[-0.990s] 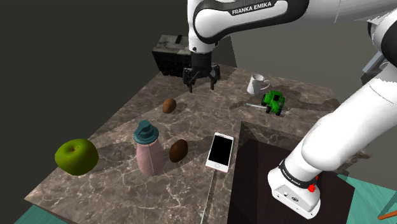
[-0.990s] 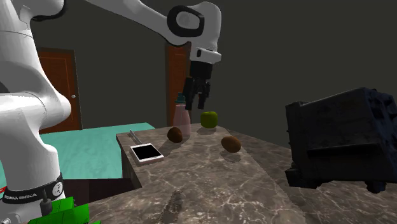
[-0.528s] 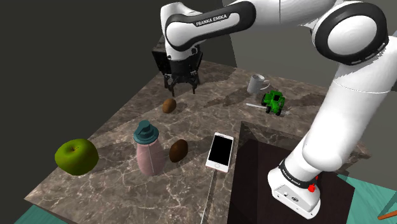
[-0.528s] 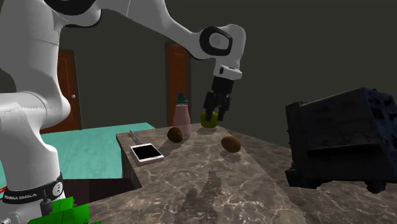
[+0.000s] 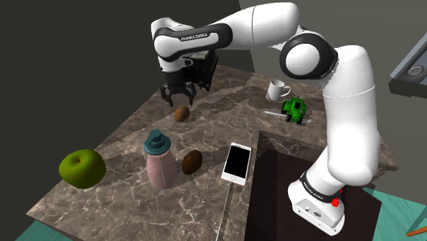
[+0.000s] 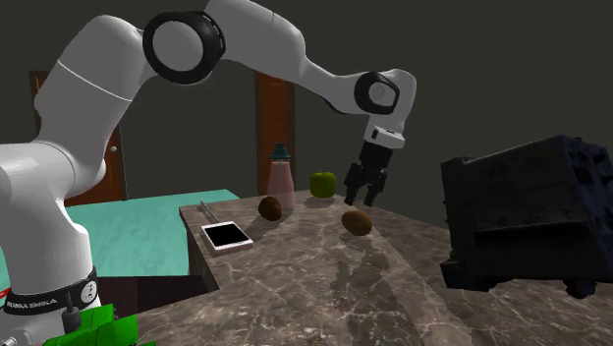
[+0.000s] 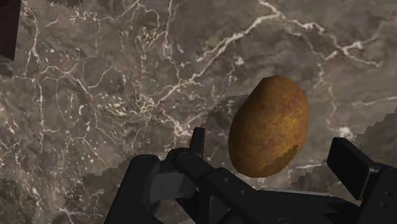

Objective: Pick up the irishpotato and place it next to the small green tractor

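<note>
**Shoulder view.** The white arm reaches from its dark box stand (image 5: 274, 198) over a brown marble tabletop veined in white (image 5: 123, 198). The all-black two-finger gripper (image 5: 178, 94) points downward just above a golden-brown, oval potato (image 5: 181, 113), which lies on the marble towards the far side of the table. The fingers stand apart and hold nothing. The small green toy tractor (image 5: 295, 109) stands well apart from the potato, towards this view's right, near a white mug (image 5: 277, 89). Nearer the camera are four more things. A darker brown oval thing (image 5: 191, 161) sits just beside a pink bottle with a teal cap (image 5: 159, 161). A green apple (image 5: 82, 168) and a white-framed smartphone with a black screen (image 5: 237, 163) lie to either side of that pair.

**Second exterior view.** The gripper (image 6: 362, 189) hangs directly over the potato (image 6: 358, 222). The fingertips seem to stop just short of it, though the gap is hard to judge from this angle. Behind stand the bottle (image 6: 281, 177) and the apple (image 6: 322, 183). The darker brown oval thing (image 6: 270, 207) and the smartphone (image 6: 227, 236) lie towards this view's left. A black box-shaped appliance (image 6: 530, 226) occupies the table's right end. Part of the tractor (image 6: 93, 329) shows at the lower left corner.

**Wrist view.** The potato (image 7: 268, 126) lies on the marble between the two spread fingers (image 7: 198, 141) and is touched by neither.
</note>
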`<state>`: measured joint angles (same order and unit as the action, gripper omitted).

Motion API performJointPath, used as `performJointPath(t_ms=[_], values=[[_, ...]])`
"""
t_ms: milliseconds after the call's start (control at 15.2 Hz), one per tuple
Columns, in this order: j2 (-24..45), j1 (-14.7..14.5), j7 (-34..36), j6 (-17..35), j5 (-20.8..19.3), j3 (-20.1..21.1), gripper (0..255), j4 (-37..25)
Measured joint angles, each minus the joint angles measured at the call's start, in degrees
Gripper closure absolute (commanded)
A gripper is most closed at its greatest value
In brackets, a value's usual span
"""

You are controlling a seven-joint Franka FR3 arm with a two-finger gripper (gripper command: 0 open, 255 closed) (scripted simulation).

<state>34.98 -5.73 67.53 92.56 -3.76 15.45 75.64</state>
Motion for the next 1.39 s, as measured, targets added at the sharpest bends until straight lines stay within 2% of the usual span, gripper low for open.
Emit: performJointPath(t_ms=[198,528,990,1056,1386], values=[[3.0,-0.5,1.0,0.3,-0.3,-0.5,0,-2.1],[2.6,-0.3,1.3,4.3,-0.2,-0.5,0,2.4],[2.5,-0.2,1.3,4.9,-0.2,-0.5,0,3.1],[2.5,-0.2,1.3,4.9,-0.2,-0.5,255,3.1],[2.5,-0.2,1.3,4.9,-0.3,-0.5,255,3.1]])
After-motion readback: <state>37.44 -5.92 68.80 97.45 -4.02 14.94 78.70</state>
